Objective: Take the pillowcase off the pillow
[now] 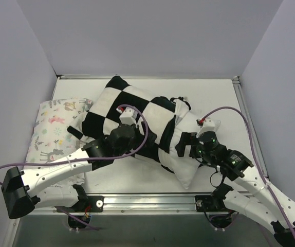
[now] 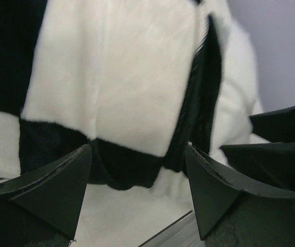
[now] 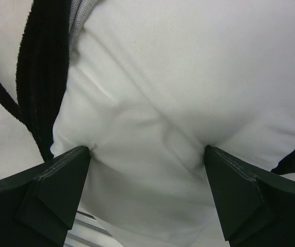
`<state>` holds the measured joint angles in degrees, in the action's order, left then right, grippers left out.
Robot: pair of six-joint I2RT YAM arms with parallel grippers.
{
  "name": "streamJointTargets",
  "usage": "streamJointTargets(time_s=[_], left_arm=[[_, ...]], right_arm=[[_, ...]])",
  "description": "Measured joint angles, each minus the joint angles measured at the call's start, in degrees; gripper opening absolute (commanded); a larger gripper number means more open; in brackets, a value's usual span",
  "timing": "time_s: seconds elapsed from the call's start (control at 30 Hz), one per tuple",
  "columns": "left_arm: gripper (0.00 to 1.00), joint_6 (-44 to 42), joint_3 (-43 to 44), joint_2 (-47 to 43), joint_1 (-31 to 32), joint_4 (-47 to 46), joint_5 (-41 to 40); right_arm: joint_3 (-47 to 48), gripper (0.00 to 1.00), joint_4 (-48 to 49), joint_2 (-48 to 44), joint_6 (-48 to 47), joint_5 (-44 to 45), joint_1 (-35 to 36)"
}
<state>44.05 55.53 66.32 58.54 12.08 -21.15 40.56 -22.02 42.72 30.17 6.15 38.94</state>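
the large soft fabric pillowcase with big black and white checkerboard squares [image 1: 132, 103] lies on the white table [image 1: 209, 98], just to the right of the pale pillow printed with small pastel animals [image 1: 55, 128] and touching its right edge. its long axis runs on a diagonal, from the far end beside the animal-print pillow down to the near right, well away from it. the open mouth points to that near-right end, where the plump plain white pillow [image 1: 186, 172] sticks out. most of the pillow is inside the case.

the step in hand looks like taking hold before the pull. the left gripper [image 2: 137, 149] has its jaws apart, with checkered fabric and a black hem ahead of the tips and nothing clamped. the right gripper [image 3: 146, 149], on the side farthest from the animal-print pillow, has its jaws spread wide and pressed into the bare white pillow, which bulges between them.

the next move probably calls for the right jaws to pinch the pillow and the left to catch only the case. the pull would then go along the diagonal, drawing the case toward the animal-print pillow.
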Motion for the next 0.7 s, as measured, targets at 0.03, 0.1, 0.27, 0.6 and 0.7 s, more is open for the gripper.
streamJointTargets(time_s=[0.03, 0.1, 0.27, 0.6, 0.7], left_arm=[[0.82, 0.46, -3.21, -0.44, 0.26, -1.27, 0.26], [0.82, 1.25, -8.26, -0.04, 1.18, -2.75, 0.79], [0.82, 3.13, -16.26, 2.23, 3.08, -8.46, 2.25], [0.59, 4.44, -17.4, 7.63, 3.26, -17.77, 0.02], [0.21, 4.2, -17.14, 9.92, 3.26, -18.75, -1.4]], right_arm=[[-0.61, 1.0, 0.0, -0.07, 0.13, 1.31, 1.92], [-1.38, 1.0, -0.15, -0.39, 0.57, 4.5, 5.35], [-2.8, 1.0, -1.16, -4.87, 1.9, 10.27, 10.99], [-5.95, 1.0, -2.64, -6.58, 3.21, 13.68, 16.55], [-6.75, 1.0, -2.64, -5.75, 3.82, 15.76, 19.76]])
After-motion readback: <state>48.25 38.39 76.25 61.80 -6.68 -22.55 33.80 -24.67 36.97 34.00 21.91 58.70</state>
